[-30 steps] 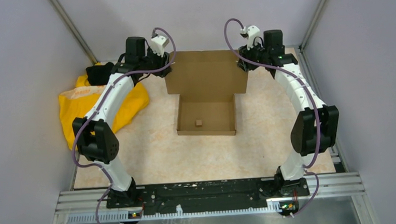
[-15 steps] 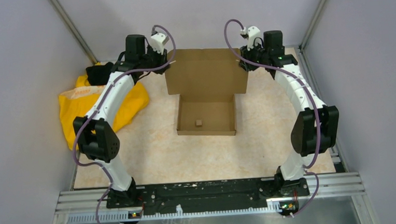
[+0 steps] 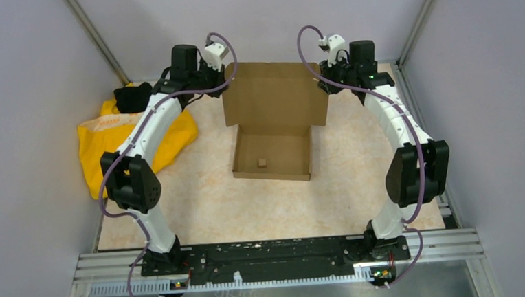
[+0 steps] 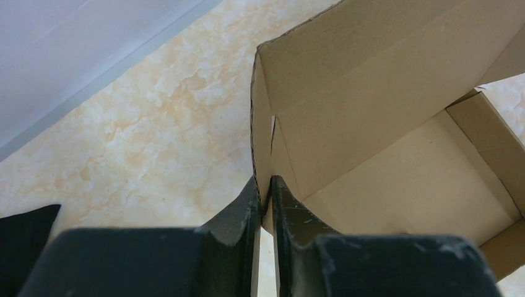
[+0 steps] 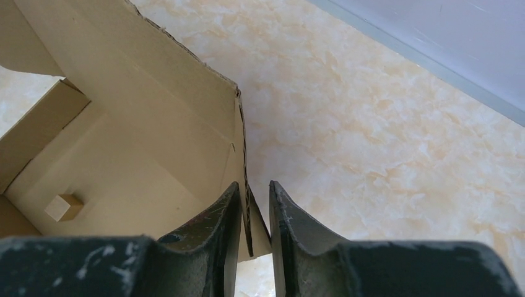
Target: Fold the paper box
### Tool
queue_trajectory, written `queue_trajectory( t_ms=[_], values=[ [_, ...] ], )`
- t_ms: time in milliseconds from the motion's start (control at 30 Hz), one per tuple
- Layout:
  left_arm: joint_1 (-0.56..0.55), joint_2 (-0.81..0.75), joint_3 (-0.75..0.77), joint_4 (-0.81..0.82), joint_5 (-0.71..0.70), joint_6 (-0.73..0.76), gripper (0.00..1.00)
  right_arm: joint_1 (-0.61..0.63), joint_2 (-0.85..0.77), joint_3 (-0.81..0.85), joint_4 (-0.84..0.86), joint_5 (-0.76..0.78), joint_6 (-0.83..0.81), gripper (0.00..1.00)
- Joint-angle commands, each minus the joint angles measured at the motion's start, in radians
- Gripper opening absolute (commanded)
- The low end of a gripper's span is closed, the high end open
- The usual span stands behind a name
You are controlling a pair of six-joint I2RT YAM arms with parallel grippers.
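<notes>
1. One paper box (image 3: pixel 274 110), at 12 o'clock on the tabletop (image 3: pixel 249 204).
2. One small cardboard cube (image 3: pixel 263 163), inside the box.
3. One yellow cloth (image 3: pixel 108 141), at 10 o'clock.
4. Two arms: left arm (image 3: pixel 150 128), right arm (image 3: pixel 392 116).
5. Two tools: left tool (image 4: pixel 264 185), right tool (image 5: pixel 254 192).

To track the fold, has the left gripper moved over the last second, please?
Yes, the left gripper shifted slightly right, away from the yellow cloth.
</notes>
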Motion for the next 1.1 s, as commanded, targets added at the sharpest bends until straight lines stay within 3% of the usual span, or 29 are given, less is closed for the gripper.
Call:
queue_trajectory(
  t_ms=[0,500,833,1067],
  values=[
    [-0.029,0.029,0.028,-0.02,-0.025,0.002,0.17,0.021,-0.041,0.015,0.021,0.018,0.007,0.22],
    [-0.079,0.005,-0.023,-0.029,-0.144,-0.028,0.05,0.103,-0.045,0.021,-0.017,0.154,0.028,0.09],
    [-0.16,-0.057,-0.148,0.026,-0.262,-0.067,0.0,0.149,-0.096,-0.032,0.008,0.249,0.094,0.0],
    [-0.21,-0.136,-0.257,0.09,-0.351,-0.106,0.0,0.199,-0.13,-0.078,0.019,0.339,0.135,0.0]
  ],
)
